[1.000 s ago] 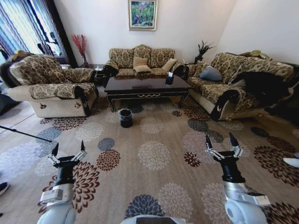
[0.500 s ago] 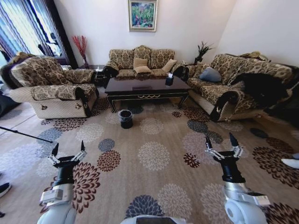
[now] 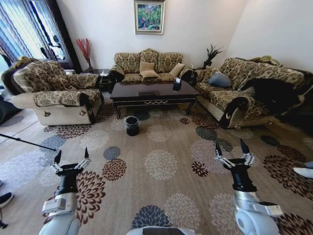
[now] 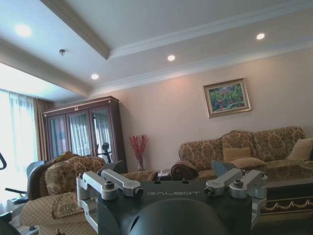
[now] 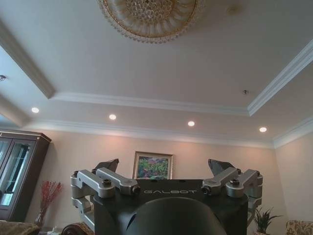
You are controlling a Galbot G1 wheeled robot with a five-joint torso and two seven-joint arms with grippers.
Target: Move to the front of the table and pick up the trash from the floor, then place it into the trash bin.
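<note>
The dark glossy table (image 3: 154,93) stands across the room in the head view, between three sofas. The small black trash bin (image 3: 131,124) with a clear liner sits on the carpet just before the table's front left leg. I cannot make out the trash on the floor from here. My left gripper (image 3: 72,157) is held up at the lower left, open and holding nothing. My right gripper (image 3: 234,151) is up at the lower right, also open with nothing in it. The wrist views look past the left gripper (image 4: 168,167) and the right gripper (image 5: 164,165) at wall and ceiling.
Patterned sofas stand at the left (image 3: 54,90), the back (image 3: 146,63) and the right (image 3: 249,88). A wide flowered carpet (image 3: 161,164) stretches between me and the table. A thin black rod (image 3: 24,141) slants over the floor at the left. A white shoe (image 3: 305,171) lies at the right edge.
The whole head view has shifted slightly, with table and bin a little lower in the picture, so the camera has tilted up or backed off a little. Both grippers keep their pose.
</note>
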